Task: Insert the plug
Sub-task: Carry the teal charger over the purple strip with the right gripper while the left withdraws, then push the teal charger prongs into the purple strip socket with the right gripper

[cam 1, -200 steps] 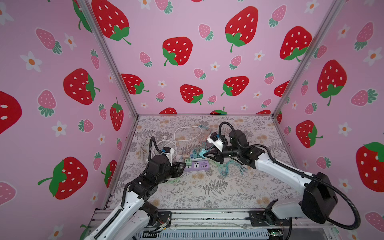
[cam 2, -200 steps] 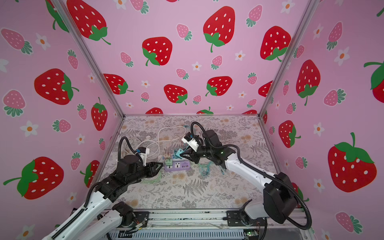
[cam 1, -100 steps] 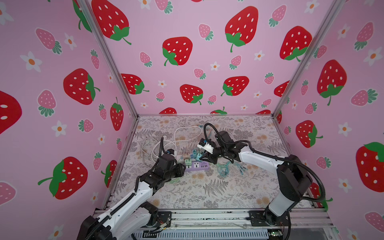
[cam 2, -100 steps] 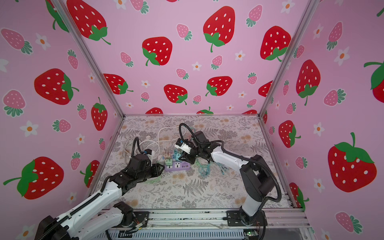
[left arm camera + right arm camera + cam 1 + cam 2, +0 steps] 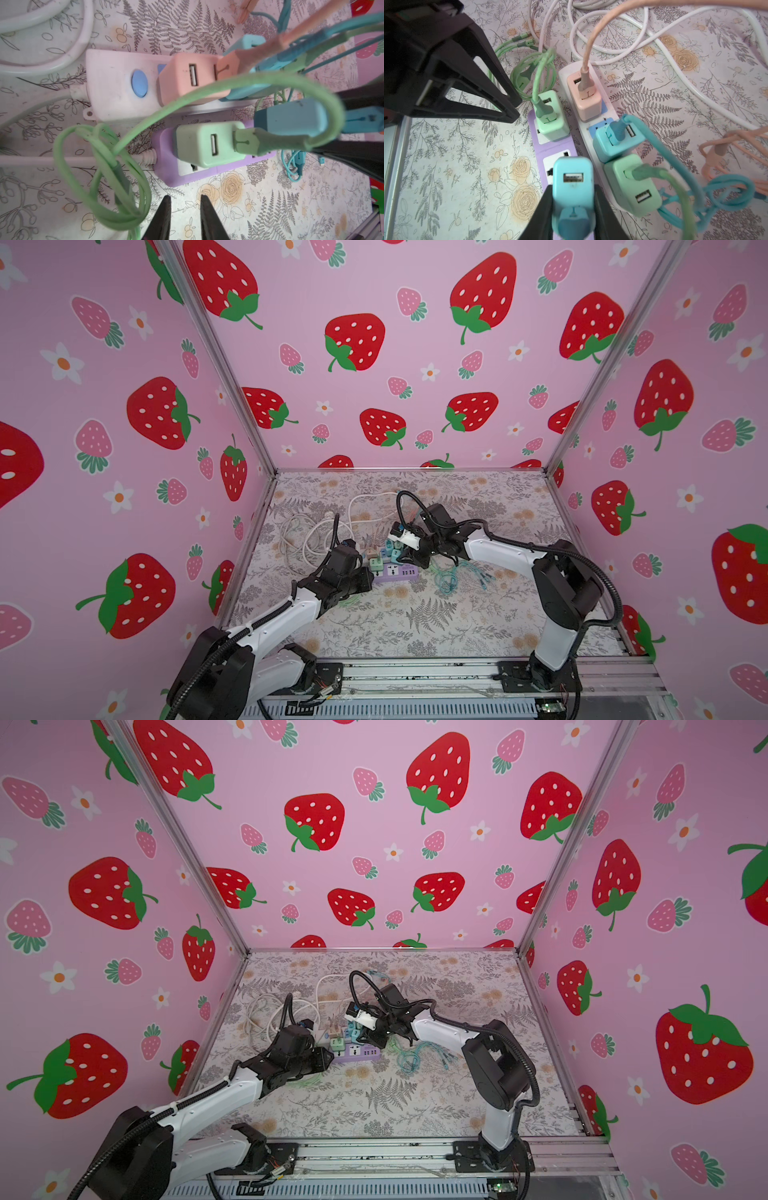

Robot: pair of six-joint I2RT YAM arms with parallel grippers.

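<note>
Both top views: fern-and-rose print table [image 5: 415, 626], boxed in by pink strawberry walls [image 5: 374, 406]. White cables [image 5: 311, 531] are coiled back left. Teal cables [image 5: 449, 578] lie loose just right of the purple strip [image 5: 397, 571]. My left gripper [image 5: 369, 575] sits low at the strip's left end and my right gripper [image 5: 405, 559] is over its far side. The jaws are too small to read from up here.

Left wrist: the left gripper's fingers [image 5: 166, 216] stand a little apart with only table print between them, gripping nothing, just short of the purple strip's edge. A green charger [image 5: 203, 143] is seated in the strip's end socket. A pink charger [image 5: 187, 76] is in the white strip [image 5: 112, 87]. The blue plug [image 5: 291, 118] hangs tilted over the purple strip, past the green charger.

Right wrist: the right gripper is clamped on the blue plug's sides, USB face toward the camera. The plug is over the purple strip's free socket [image 5: 556, 164], next to the green charger. Its prongs are hidden, so I can't tell if they're in. Both top views show that free socket too. The left gripper's tips show here too, apart, near the green charger.
</note>
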